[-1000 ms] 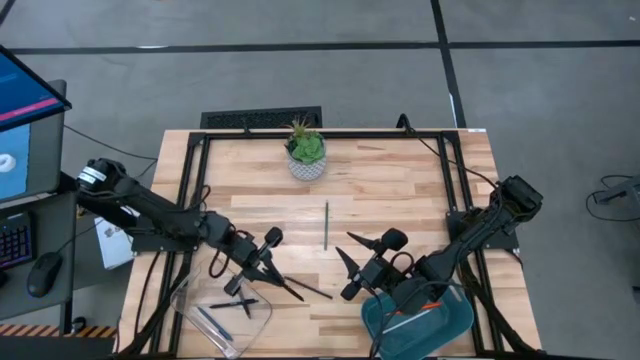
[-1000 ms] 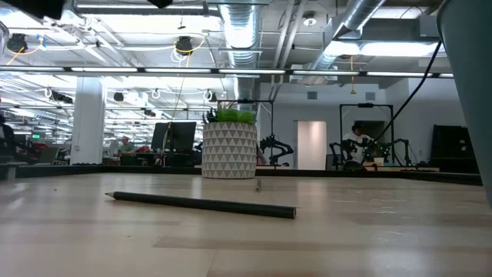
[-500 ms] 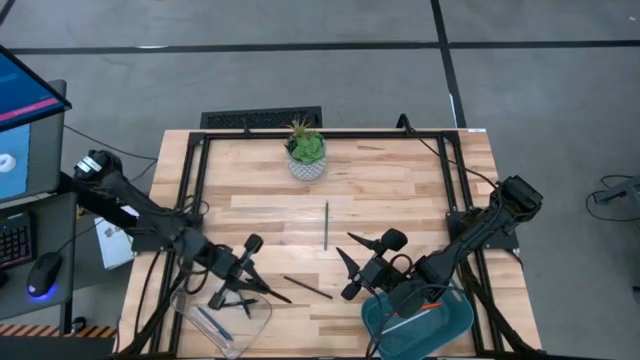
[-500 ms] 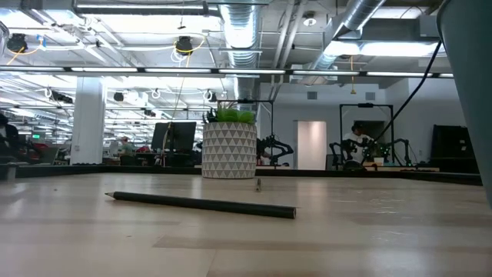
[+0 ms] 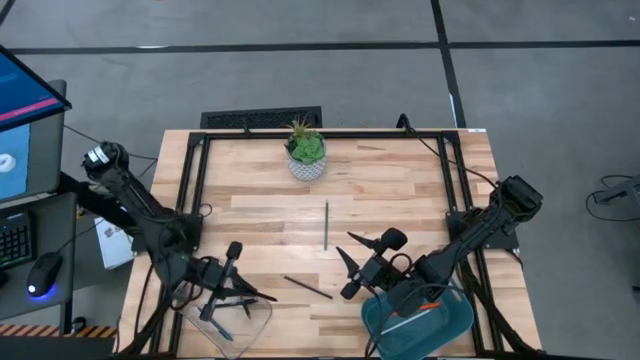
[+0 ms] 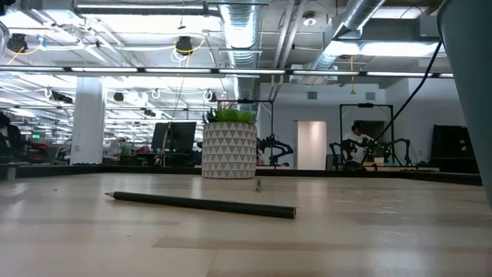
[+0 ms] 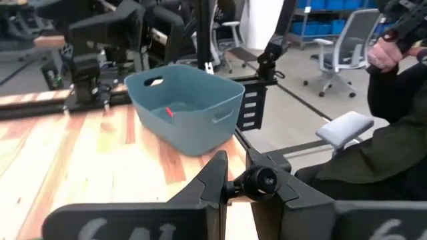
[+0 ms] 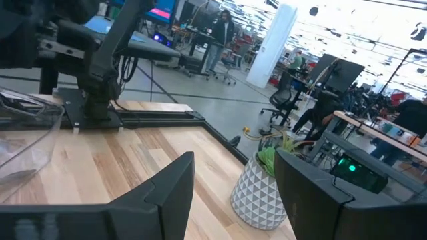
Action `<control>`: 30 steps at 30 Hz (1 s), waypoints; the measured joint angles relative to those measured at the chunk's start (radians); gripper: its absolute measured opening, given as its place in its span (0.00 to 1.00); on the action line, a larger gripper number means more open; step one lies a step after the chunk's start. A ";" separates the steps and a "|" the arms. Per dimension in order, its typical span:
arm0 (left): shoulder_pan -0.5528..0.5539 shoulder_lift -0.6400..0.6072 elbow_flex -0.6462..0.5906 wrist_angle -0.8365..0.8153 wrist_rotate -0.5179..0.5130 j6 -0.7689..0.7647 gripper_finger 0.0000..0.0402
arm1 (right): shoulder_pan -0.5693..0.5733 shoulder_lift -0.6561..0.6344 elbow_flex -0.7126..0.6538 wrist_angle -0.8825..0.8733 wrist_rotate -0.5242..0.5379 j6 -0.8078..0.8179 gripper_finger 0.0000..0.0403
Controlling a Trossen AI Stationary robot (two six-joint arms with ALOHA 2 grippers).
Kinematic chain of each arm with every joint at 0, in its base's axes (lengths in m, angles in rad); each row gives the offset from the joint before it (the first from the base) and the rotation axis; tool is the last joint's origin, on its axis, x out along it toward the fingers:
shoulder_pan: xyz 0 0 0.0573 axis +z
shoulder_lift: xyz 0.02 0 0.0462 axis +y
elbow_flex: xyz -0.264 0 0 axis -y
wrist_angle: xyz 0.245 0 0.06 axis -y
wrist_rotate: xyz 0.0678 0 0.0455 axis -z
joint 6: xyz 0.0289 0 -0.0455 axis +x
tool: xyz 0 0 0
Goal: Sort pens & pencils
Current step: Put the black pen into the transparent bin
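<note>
My left gripper [image 5: 238, 292] [image 7: 239, 172] hangs over the clear container [image 5: 225, 322] at the table's near left and is shut on a black pen [image 5: 262, 294]. That container holds blue and black pens [image 5: 214, 324]. A dark pen [image 5: 307, 288] [image 6: 200, 204] and a grey-green pencil [image 5: 325, 225] lie flat on the wood at mid-table. My right gripper [image 5: 347, 266] [image 8: 233, 193] waits open above the table, beside the teal bin [image 5: 420, 318] [image 7: 183, 107], which holds an orange-red stick [image 5: 425, 305]. My left gripper pinches the black pen between its two fingers. In the wrist view the pen's round end [image 7: 261, 180] shows between them. The fingers reach about level toward the table's right. The pen runs along them, its free part [image 5: 266, 295] sticking out past the tips, clear of table and container.
A potted plant [image 5: 306, 152] [image 6: 229, 150] stands at the table's far middle. A black frame [image 5: 196, 170] runs along the table's edges. A person [image 7: 400, 100] sits beyond the table's right side. Bare wood lies between the two containers.
My left gripper has swung toward the table's left and near edge, turning as it went, and has carried the black pen from beside the dark pen on the table to above the clear container. That dark pen has stayed where it lay.
</note>
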 joint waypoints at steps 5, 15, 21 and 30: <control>-0.085 -0.001 0.000 -0.063 -0.129 -0.072 0.07 | -0.012 0.000 0.000 0.000 -0.003 0.001 0.56; -0.231 -0.008 0.000 -0.189 -0.350 -0.228 0.07 | -0.039 0.000 0.000 0.000 -0.004 0.008 0.56; -0.307 -0.008 0.000 -0.265 -0.412 -0.341 0.07 | -0.053 0.000 0.000 0.000 -0.033 0.011 0.56; -0.426 -0.003 0.000 -0.335 -0.359 -0.351 0.07 | -0.067 0.000 0.000 0.000 -0.056 0.010 0.56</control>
